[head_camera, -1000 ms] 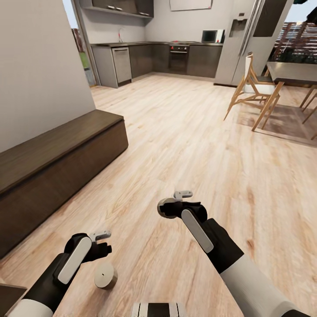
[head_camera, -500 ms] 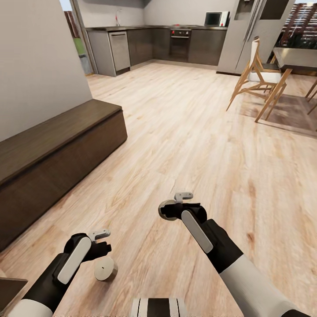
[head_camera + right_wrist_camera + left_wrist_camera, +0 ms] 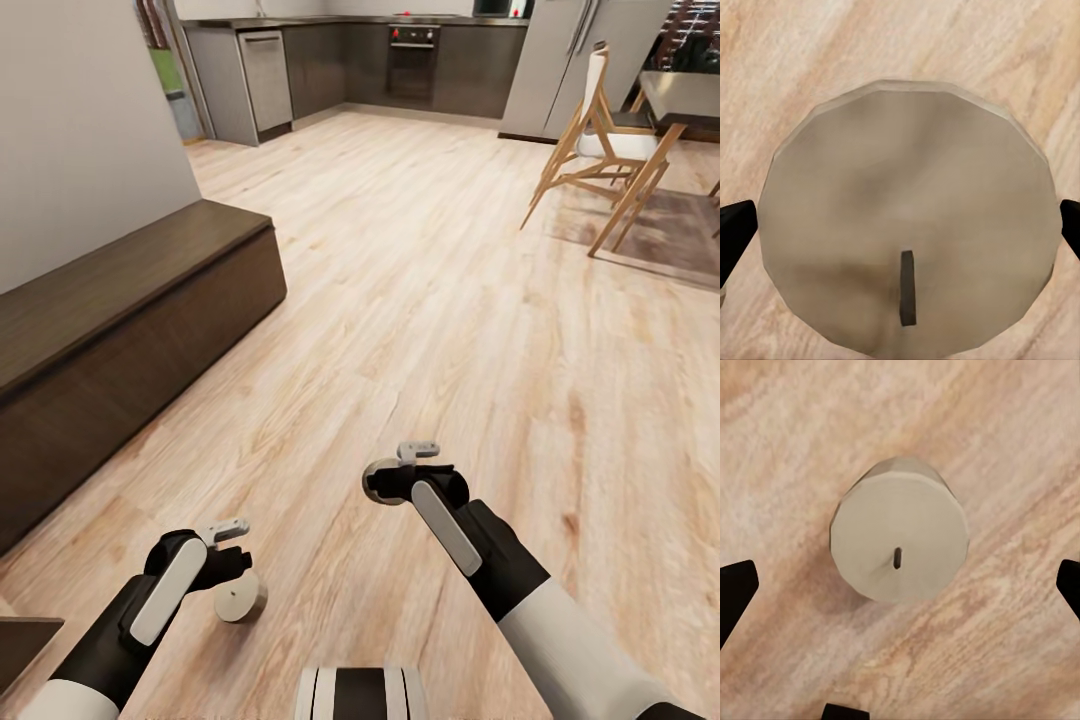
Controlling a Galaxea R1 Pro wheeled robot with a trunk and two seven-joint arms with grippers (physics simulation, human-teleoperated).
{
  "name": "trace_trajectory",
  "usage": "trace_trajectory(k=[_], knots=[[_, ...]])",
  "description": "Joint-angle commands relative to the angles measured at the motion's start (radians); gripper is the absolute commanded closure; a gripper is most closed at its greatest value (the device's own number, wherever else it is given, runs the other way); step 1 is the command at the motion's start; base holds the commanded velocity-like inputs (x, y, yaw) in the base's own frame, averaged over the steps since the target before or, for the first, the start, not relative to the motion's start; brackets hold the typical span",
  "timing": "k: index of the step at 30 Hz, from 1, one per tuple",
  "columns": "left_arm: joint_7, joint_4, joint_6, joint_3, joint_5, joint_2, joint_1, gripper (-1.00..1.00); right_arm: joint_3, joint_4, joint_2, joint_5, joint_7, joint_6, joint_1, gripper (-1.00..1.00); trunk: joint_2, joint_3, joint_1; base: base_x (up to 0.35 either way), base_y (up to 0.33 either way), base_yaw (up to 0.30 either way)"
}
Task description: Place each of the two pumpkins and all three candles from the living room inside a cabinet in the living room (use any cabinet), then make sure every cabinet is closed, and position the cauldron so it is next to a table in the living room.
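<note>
Candles are being handled by both arms over the wooden floor (image 3: pixel 420 300). One candle (image 3: pixel 240 601) is lying flat on the floor planks, wick upward, directly beneath the left gripper (image 3: pixel 228 548), whose dark fingertips (image 3: pixel 736 594) are being held spread wide on either side of it without touching; in the left wrist view that candle (image 3: pixel 900 540) is being seen from above, centred between the open tips. A second candle (image 3: pixel 383 481) is being carried off the floor in the right gripper (image 3: pixel 400 470), and in the right wrist view this candle (image 3: pixel 907 217) is being pressed close to the camera, with the dark fingertips (image 3: pixel 735 232) sitting at its two edges, so it is being gripped. The cabinet (image 3: pixel 120 340), long, low and dark brown, is being shown along the wall to the robot's left, its fronts shut as far as can be seen. Farther off, grey kitchen units (image 3: pixel 330 65) and a wooden chair (image 3: pixel 595 130) are being shown beyond the open floor.
</note>
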Motion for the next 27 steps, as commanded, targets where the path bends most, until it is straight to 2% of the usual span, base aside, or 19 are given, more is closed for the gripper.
trace_trajectory(k=[1, 27], knots=[[0.011, -0.001, 0.000, -0.003, 0.010, 0.001, -0.001, -1.00, 0.002, -0.001, 0.000, -0.011, -0.011, 0.000, -0.001, 1.00, -0.001, -0.005, 0.000, 0.000, 0.000, 0.000], [0.010, -0.001, -0.037, -0.004, 0.004, 0.000, -0.001, -1.00, 0.002, 0.000, 0.000, -0.007, -0.010, -0.002, -0.001, 1.00, -0.007, -0.105, 0.012, 0.000, 0.000, 0.000]])
